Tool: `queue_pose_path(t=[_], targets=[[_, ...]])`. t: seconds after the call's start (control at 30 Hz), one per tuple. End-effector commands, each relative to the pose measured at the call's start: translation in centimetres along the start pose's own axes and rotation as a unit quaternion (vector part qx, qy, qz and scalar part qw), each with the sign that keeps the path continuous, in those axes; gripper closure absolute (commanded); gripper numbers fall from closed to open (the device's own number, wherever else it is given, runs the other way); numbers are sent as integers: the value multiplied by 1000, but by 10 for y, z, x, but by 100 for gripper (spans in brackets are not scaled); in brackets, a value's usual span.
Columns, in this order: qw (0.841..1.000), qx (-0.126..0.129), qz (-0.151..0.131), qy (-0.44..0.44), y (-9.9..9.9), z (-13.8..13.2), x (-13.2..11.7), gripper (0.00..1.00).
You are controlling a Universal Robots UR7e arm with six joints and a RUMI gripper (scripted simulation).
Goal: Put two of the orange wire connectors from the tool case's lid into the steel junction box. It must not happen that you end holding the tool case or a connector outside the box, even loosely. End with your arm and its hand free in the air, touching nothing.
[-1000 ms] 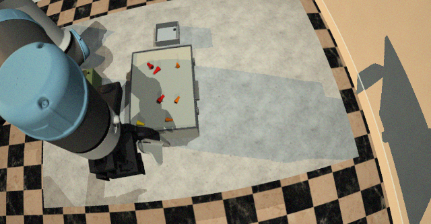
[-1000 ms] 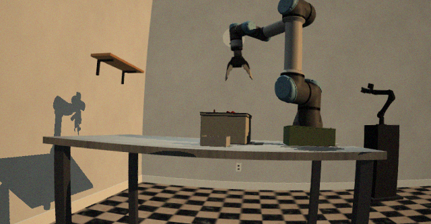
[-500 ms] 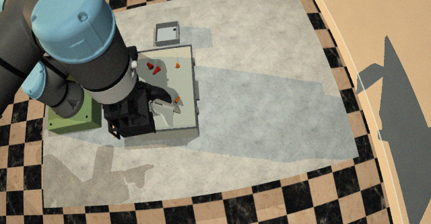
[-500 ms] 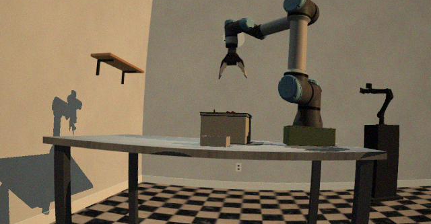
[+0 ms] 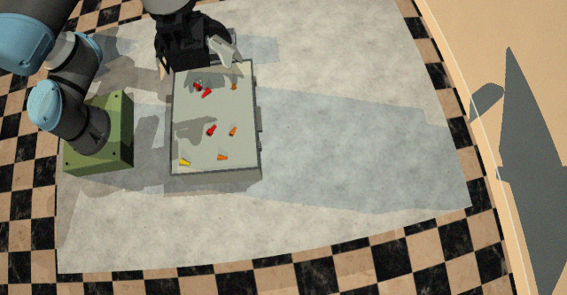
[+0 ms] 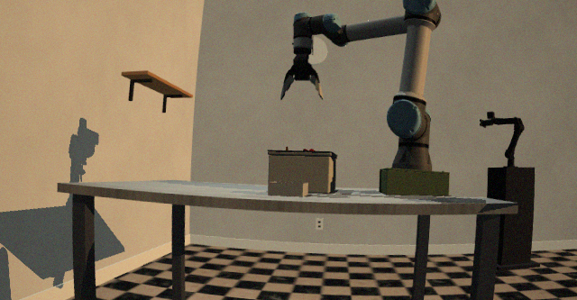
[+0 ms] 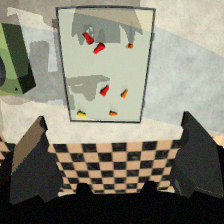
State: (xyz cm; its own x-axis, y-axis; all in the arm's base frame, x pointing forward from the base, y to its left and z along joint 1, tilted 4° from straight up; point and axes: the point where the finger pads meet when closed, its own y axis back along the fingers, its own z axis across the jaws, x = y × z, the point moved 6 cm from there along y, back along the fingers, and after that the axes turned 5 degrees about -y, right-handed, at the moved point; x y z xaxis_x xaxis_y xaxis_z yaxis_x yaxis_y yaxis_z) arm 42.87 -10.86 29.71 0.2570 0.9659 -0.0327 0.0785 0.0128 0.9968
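Observation:
The tool case's lid (image 5: 195,144) (image 7: 140,65) lies flat and pale grey on top of the case (image 6: 299,169). Three orange wire connectors lie on it: one at the far end (image 5: 233,86) (image 7: 130,45), one in the middle (image 5: 232,131) (image 7: 124,93), one at the near end (image 5: 221,157) (image 7: 113,113). Red connectors (image 5: 206,93) (image 7: 99,48) and a yellow one (image 5: 184,162) (image 7: 81,114) lie among them. My gripper (image 5: 195,62) (image 6: 302,95) (image 7: 113,114) is open and empty, high above the lid's far end. The steel junction box (image 6: 288,188) stands beside the case; in the top view the gripper hides it.
The arm's green base (image 5: 111,122) (image 6: 414,182) (image 7: 12,60) stands beside the case on the table (image 5: 332,153) (image 6: 180,190). A wall shelf (image 6: 153,83) hangs at the left. A black stand (image 6: 509,210) with a small arm is off the table at the right.

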Motion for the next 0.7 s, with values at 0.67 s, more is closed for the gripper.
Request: queue_pose_path(t=[0.67], targets=[[1000,-8,6,-26,-6,-25,108,0]])
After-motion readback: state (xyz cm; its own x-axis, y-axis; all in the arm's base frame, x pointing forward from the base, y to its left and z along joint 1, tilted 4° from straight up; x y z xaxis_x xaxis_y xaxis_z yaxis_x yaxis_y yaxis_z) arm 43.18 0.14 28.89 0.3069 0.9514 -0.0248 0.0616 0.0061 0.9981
